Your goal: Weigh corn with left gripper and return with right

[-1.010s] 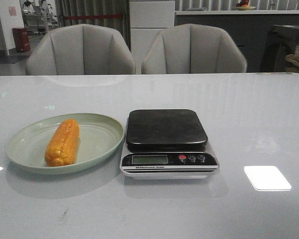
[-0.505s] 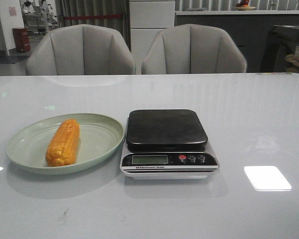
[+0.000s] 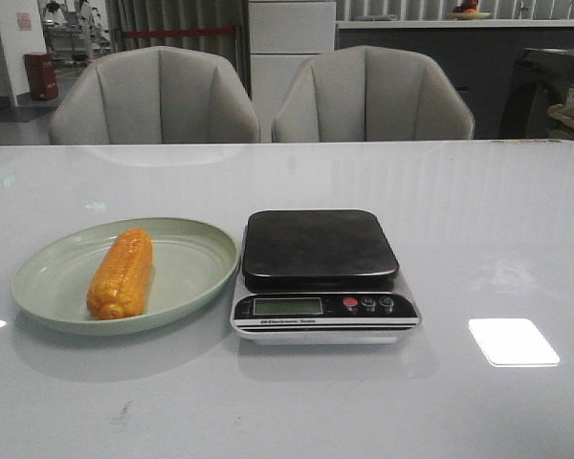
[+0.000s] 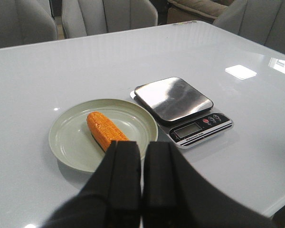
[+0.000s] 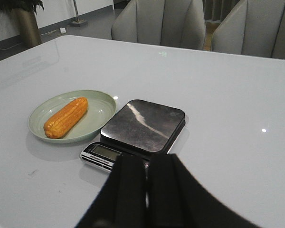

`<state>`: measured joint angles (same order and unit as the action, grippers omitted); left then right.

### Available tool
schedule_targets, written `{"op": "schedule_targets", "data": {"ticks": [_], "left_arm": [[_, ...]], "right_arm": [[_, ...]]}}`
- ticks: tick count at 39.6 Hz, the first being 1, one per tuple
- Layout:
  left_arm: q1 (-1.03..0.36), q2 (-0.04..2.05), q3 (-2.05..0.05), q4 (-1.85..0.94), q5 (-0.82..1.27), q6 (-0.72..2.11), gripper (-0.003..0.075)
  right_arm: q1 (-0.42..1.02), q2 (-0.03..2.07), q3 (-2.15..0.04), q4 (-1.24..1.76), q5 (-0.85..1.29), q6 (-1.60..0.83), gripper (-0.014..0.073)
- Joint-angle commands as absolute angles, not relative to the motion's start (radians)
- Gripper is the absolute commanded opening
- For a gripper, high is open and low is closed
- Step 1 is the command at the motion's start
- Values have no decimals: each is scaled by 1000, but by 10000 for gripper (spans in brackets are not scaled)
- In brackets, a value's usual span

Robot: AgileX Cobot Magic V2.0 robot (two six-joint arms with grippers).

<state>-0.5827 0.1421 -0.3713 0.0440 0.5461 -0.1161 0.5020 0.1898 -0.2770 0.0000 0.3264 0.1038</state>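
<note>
Comparison with the two earlier front views: nothing on the table (image 3: 497, 220) has shifted; plate, cob and scale sit exactly as they did a second ago, and neither arm enters the front view. Judgement: the task has not started, so the first pick is still ahead. Landmark taken as the kitchen scale (image 3: 322, 275). The pale green plate (image 3: 196, 277) lies just beside the scale on the robot's left, its rim very near the scale's edge; contact cannot be resolved. Plate contents: the corn (image 3: 121, 273) only, lying flat, long axis running roughly away from the robot, in the half of the plate farther from the scale. Scale platform (image 3: 318, 247) is dark, bare, nothing on it; the display (image 3: 287, 306) shows no readable figure. Left end effector (image 4: 141, 164): fingers pressed together, no visible gap, holding nothing; it hangs above the table on the robot's side of the plate, clear of the corn. Right end effector (image 5: 147, 178): fingers likewise closed on each other, empty, poised well above the table on the robot's side of the scale. Judgement: the left end effector must open before it can descend on the cob.
</note>
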Motion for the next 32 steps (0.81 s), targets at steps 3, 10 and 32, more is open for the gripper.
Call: {"op": "schedule_targets", "data": {"ticks": [3, 10, 32], "left_arm": [[-583, 154, -398, 45, 470, -118, 113], [-583, 154, -398, 45, 470, -118, 113], [-224, 87, -219, 40, 244, -118, 113]], "right_arm": [[497, 197, -305, -7, 240, 93, 166], [497, 197, -305, -7, 240, 93, 166], [497, 197, -305, -7, 240, 93, 166]]}}
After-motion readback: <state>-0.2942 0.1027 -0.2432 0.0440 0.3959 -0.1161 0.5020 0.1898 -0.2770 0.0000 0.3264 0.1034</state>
